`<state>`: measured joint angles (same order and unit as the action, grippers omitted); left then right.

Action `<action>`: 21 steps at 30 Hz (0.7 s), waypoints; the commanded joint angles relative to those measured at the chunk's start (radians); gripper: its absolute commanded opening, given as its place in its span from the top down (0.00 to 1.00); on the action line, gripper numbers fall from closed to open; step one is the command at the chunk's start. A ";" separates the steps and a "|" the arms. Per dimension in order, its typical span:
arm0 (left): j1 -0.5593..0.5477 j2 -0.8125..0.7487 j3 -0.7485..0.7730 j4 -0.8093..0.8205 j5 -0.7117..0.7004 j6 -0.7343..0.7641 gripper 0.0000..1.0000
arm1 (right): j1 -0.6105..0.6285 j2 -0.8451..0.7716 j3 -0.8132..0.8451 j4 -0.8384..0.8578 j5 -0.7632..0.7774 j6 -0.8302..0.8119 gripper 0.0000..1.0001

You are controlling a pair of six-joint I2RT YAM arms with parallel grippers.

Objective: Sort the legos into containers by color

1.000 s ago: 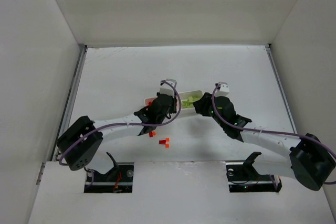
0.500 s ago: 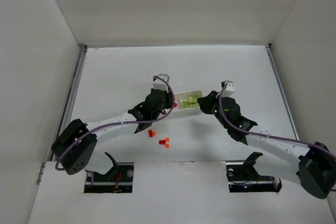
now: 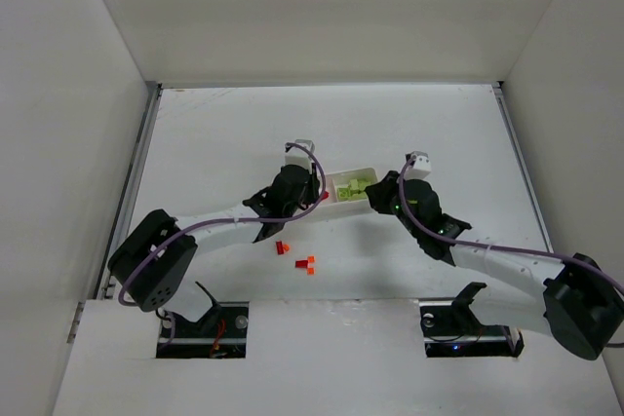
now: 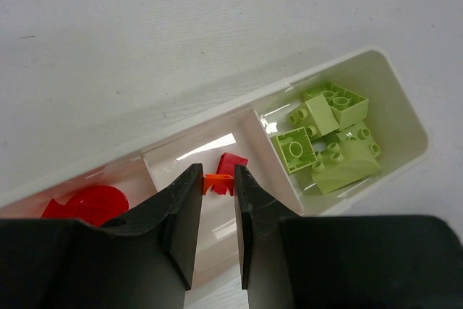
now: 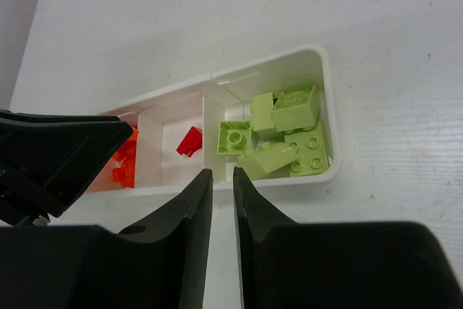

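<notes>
The white tray (image 4: 217,110) has three compartments. In the left wrist view the left one holds a red round piece (image 4: 90,204), the middle one a red brick (image 4: 233,163), and the right one several yellow-green bricks (image 4: 329,139). My left gripper (image 4: 218,179) is shut on a small orange lego (image 4: 218,184), held over the tray near the left divider. My right gripper (image 5: 219,175) is closed to a narrow slit with nothing in it, at the tray's near wall (image 5: 289,182). In the top view, loose red (image 3: 283,247) and orange (image 3: 311,265) legos lie on the table.
The white table (image 3: 214,143) is walled at the back and both sides. The two arms meet over the tray (image 3: 353,174) at mid-table. The loose pieces lie just in front of the left forearm.
My left gripper has drawn back a little to the left along the tray, uncovering more of it. My right gripper has shifted slightly and stays at the tray's near right side.
</notes>
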<state>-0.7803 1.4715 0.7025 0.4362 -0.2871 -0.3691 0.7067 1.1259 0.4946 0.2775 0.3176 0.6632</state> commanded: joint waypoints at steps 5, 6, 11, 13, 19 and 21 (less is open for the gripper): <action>-0.003 -0.031 0.025 0.009 0.003 -0.011 0.79 | 0.000 -0.046 -0.025 0.048 0.021 0.015 0.76; -0.003 -0.037 0.026 0.003 0.000 -0.011 0.79 | 0.000 -0.055 -0.031 0.051 0.031 0.019 0.76; 0.006 -0.092 0.023 -0.040 -0.014 -0.013 0.79 | 0.000 -0.063 -0.059 0.087 0.069 0.022 0.76; 0.011 -0.106 0.017 -0.054 -0.014 -0.014 0.79 | 0.000 -0.055 -0.067 0.110 0.071 0.022 0.76; 0.010 -0.100 0.017 -0.076 -0.017 -0.021 0.79 | 0.015 -0.029 -0.085 0.184 0.089 0.010 0.75; 0.008 -0.096 0.020 -0.076 -0.021 -0.021 0.79 | 0.017 -0.025 -0.094 0.195 0.095 0.006 0.75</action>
<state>-0.7769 1.3918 0.7025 0.3618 -0.2928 -0.3805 0.7124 1.0958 0.4171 0.3763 0.3805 0.6773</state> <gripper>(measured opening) 0.207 0.247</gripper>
